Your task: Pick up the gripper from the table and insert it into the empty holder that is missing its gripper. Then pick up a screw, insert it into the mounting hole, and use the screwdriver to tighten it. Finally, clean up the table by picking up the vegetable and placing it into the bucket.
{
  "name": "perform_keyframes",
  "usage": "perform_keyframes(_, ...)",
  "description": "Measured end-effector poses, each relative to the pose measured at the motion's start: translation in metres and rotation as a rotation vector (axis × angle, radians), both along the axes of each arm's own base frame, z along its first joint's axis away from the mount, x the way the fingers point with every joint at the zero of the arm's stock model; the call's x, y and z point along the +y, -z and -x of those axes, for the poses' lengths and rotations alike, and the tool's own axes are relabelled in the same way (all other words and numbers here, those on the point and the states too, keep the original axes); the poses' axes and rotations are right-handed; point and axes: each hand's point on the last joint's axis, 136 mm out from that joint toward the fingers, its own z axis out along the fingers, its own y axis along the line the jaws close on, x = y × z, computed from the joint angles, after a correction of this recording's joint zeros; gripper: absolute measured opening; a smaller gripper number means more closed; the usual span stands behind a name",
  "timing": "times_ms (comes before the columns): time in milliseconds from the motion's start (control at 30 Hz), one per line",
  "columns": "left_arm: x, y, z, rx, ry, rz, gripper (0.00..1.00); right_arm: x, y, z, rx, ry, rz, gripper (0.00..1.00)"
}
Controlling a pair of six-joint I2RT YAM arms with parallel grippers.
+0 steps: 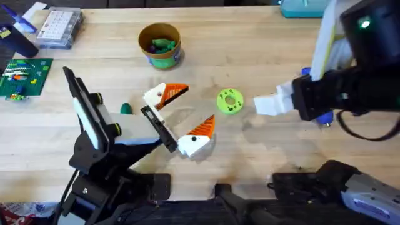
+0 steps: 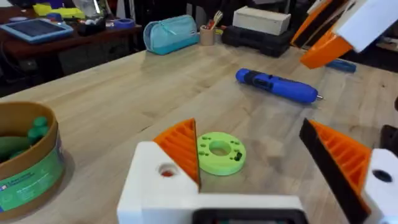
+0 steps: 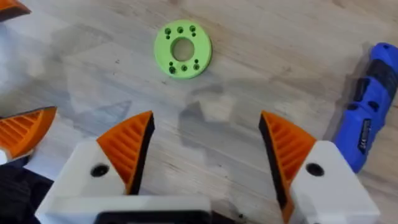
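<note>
My left gripper [image 1: 197, 106] hangs open over the table [image 1: 262, 56]. Its white fingers carry orange pads [image 2: 180, 146] and point toward a lime-green disc [image 2: 219, 152]. My right gripper [image 1: 267, 104] reaches in from the right, open and empty [image 3: 205, 118], just right of that disc [image 3: 182, 50]. The blue screwdriver [image 2: 277, 86] lies on the wood, partly under the right arm [image 1: 322, 117]. A small dark-green vegetable [image 1: 126, 108] rests beside the left arm. The tan bucket [image 1: 160, 45] stands at the back with green pieces inside. The orange gripper tip sits in its white holder on my left gripper, and a screw sits in the disc.
A green toy-brick baseplate [image 1: 22, 76] and a clear parts box [image 1: 59, 28] sit at the far left. A teal pouch [image 2: 171, 31] and a black case [image 2: 261, 37] lie along the table's far edge.
</note>
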Motion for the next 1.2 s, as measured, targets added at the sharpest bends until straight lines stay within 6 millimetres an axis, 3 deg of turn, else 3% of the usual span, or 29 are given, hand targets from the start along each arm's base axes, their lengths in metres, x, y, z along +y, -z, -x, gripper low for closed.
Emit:
perform_keyframes(367, 0.0, 0.0, 0.0, 0.0, 0.0, 0.0, 0.99, 0.018, 0.046, -0.006, 0.041, 0.014, -0.075, 0.994)
perform_keyframes(600, 0.0, 0.0, 0.0, 0.0, 0.0, 0.0, 0.99, 0.031, 0.084, -0.012, 0.168, 0.003, -0.022, 0.995)
perform_keyframes(867, 0.0, 0.0, 0.0, 0.0, 0.0, 0.0, 0.99, 0.062, 0.12, -0.017, 0.243, -0.08, 0.008, 0.981)
perform_keyframes(1100, 0.0, 0.0, 0.0, 0.0, 0.0, 0.0, 0.99, 0.078, 0.128, -0.023, 0.229, -0.122, -0.003, 0.805)
perform_keyframes(1200, 0.0, 0.0, 0.0, 0.0, 0.0, 0.0, 0.99, 0.08, 0.129, -0.024, 0.227, -0.126, -0.006, 0.676)
